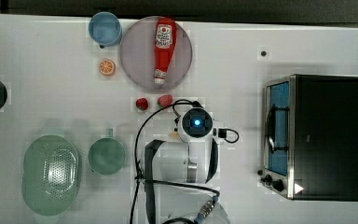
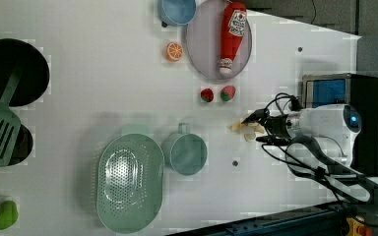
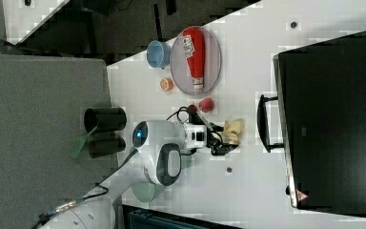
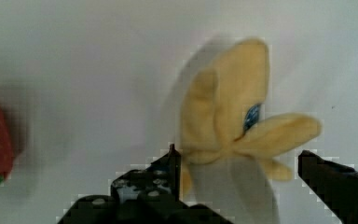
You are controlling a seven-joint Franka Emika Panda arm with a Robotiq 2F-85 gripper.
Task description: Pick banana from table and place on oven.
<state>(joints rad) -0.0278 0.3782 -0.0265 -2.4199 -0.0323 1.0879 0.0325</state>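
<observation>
The banana [image 4: 233, 116] is a pale-yellow plush with peeled flaps, lying on the white table [image 1: 242, 60]. In the wrist view, my gripper [image 4: 242, 161] is open and its two black fingers stand on either side of the banana's lower end. The left view has the banana [image 2: 246, 129] just past the gripper [image 2: 262, 130], and the right view has the banana [image 3: 233, 130] at the gripper [image 3: 221, 140]. In the top view my wrist covers nearly all of the banana [image 1: 174, 135]. The oven [image 1: 326, 135] stands shut at the top view's right, a short way from the arm.
Two red strawberries [image 1: 142, 103] lie close to the arm. Beyond them, a ketchup bottle [image 1: 164, 49] rests on a grey plate [image 1: 135, 46], with an orange slice [image 1: 106, 67] and a blue bowl [image 1: 105, 28] beside it. A green cup [image 1: 106, 156] and colander [image 1: 50, 173] stand at the top view's lower left.
</observation>
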